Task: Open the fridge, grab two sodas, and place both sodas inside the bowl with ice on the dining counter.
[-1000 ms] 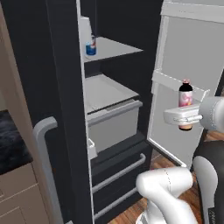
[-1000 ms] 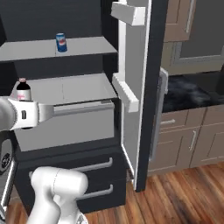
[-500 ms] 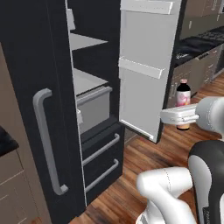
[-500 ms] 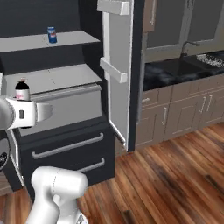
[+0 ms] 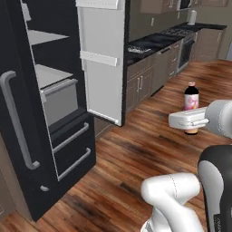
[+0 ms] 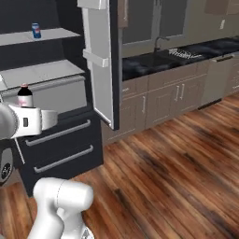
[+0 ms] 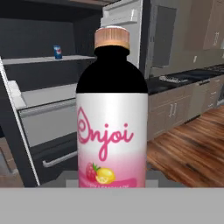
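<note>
The hand [image 5: 192,121] was clenched around the lower part of the soda bottle [image 5: 191,100], holding it upright above the wooden floor [image 5: 136,158], well away from the fridge [image 5: 50,108]. Seen from the hand, the bottle showed a dark body, a brown cap and a pink label with fruit printed at the bottom. The fridge stood with its right door [image 6: 100,60] swung wide open. The blue soda can [image 6: 36,30] sat upright on an upper grey shelf [image 6: 42,36] inside. Below the open compartment were two drawers [image 6: 60,144] with horizontal handles, both closed.
</note>
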